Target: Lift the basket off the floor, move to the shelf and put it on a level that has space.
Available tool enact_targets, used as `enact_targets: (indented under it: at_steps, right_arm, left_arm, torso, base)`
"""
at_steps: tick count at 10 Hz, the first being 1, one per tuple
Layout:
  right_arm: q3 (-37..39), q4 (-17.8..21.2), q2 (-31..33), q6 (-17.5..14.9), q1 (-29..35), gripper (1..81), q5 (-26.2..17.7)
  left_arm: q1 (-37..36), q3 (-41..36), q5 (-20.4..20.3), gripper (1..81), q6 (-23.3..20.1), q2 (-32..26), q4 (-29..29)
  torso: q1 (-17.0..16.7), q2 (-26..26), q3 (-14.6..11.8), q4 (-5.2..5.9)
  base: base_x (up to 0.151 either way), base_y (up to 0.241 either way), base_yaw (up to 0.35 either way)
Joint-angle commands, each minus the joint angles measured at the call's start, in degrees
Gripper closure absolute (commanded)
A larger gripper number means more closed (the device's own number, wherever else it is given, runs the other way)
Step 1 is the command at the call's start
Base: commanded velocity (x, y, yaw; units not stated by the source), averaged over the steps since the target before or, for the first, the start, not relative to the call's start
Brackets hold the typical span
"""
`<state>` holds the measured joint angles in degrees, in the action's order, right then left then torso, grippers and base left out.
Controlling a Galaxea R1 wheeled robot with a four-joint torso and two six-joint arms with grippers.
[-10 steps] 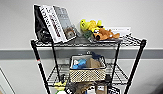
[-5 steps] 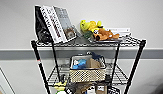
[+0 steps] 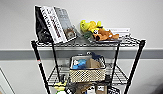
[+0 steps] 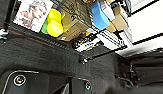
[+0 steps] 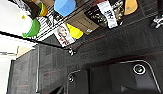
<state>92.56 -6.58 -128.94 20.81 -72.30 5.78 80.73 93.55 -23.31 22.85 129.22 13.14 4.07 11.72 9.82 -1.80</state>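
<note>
Basket [image 3: 87,68] already on shelf [image 3: 137,60] middle level [image 3: 117,75], near front edge, centred btwn posts. Claw state: can't tell, either arm. Judgement: arms already well clear, no snagging rim.

The shelf [image 3: 137,53] stands against a pale wall, its black posts carrying black wire tiers. On the top tier, books [image 3: 55,22] lean at the left beside a dark bag [image 3: 42,30], and yellow and orange plush toys [image 3: 98,31] lie at the right, with a white flat item behind them (too blurred to name). On the level [image 3: 119,75] below, the basket [image 3: 87,70] sits near the front edge, blue cloth and a brown box showing above its rim. The tier beneath is crammed with boxes [image 4: 72,22], a blue block [image 4: 100,15] and a yellow object [image 4: 54,22]. The shelf's small wheels rest on the floor [image 5: 117,42], dark grey carpet.
</note>
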Motion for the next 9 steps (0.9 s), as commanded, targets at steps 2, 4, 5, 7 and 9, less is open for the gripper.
enact_targets:
  at_steps: [2,4,5,7,9]
  right_arm:
    - [16.6,-7.5,-11.8,-0.2,-4.2,1.0,-2.0]
    - [25.9,-9.2,-18.0,-0.2,-5.8,1.0,-2.1]
    - [30.8,-9.8,-21.4,-0.2,-6.2,1.0,-3.5]
    - [38.1,-11.1,-26.6,-0.2,-7.4,1.0,-4.0]
    - [44.4,-11.8,-30.8,-0.2,-8.3,1.0,-4.0]
  left_arm:
    - [3.4,15.8,0.5,1.0,0.4,11.6,2.5]
    - [4.8,22.8,0.7,1.0,0.4,16.7,2.6]
    - [5.1,27.7,2.2,1.0,0.4,20.0,2.5]
    - [6.0,34.3,3.4,1.0,0.5,24.3,2.5]
    - [6.2,39.0,4.6,1.0,0.5,27.2,2.2]
  torso:
    - [0.0,0.0,0.0,0.0]
    - [0.0,0.0,0.0,0.0]
    - [0.0,0.0,0.0,0.0]
    - [-0.1,0.0,0.0,0.0]
    - [-0.1,0.0,-0.1,0.0]
  base:
    - [0.0,0.0,0.0]
    - [0.0,0.0,0.0]
    - [0.0,0.0,0.0]
    - [0.0,0.0,0.0]
    - [0.0,0.0,0.0]
